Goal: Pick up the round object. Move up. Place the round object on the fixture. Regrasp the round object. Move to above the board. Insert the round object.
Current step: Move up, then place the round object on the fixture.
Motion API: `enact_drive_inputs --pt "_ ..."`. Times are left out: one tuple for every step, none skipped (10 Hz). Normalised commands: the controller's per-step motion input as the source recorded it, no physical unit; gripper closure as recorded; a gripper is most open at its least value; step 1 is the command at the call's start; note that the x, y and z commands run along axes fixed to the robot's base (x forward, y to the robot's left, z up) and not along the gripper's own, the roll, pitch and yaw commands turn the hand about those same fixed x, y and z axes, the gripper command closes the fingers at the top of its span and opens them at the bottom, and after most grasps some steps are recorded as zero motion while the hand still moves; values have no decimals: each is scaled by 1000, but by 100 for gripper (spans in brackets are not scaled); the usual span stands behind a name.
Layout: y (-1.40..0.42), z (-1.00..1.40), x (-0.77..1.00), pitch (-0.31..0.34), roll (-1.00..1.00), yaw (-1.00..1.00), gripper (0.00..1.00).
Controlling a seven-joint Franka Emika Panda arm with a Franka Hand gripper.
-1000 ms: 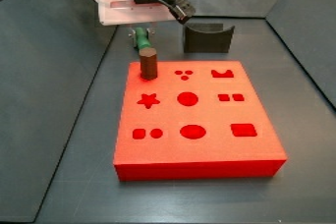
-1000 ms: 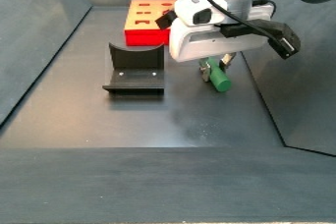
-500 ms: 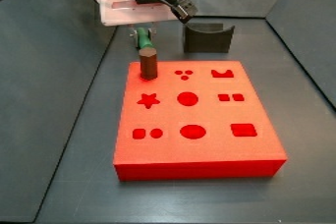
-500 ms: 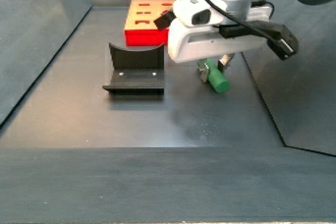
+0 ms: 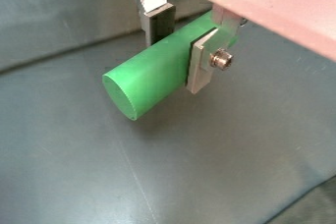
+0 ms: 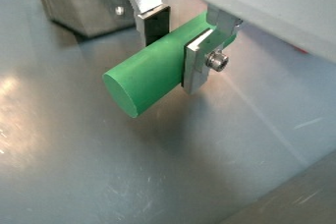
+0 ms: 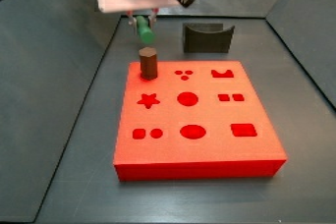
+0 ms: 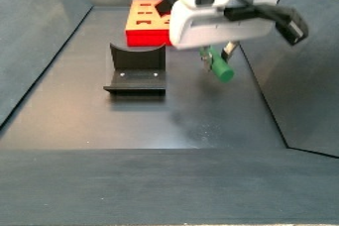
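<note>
Round object (image 5: 155, 69), one, clamped in gripper (image 5: 182, 39) jaws above floor.

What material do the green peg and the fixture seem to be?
Green peg, held in the shut gripper above the floor: likely plastic, smooth, matte, uniform colour. Fixture, on the floor beside the board: probably dark metal or plastic, with dull sheen; unclear which.
</note>
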Motion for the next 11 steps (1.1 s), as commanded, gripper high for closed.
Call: enact_drive_inputs --pt "-7 269 -11 38 0 -6 100" --pt "0 1000 0 0 0 0 100" --pt "1 1000 1 7 0 1 100" --pt "1 1000 -10 22 0 0 100" --pt "1 1000 -14 22 3 0 100" --pt "2 1000 -21 23 6 0 100" --pt "2 1000 -24 24 7 -1 100" --pt "5 1000 -27 27 10 0 100" --pt "5 915 -26 33 12 -1 100" --pt "7 690 -18 44 13 -1 100" --pt "8 575 -10 48 15 -1 100"
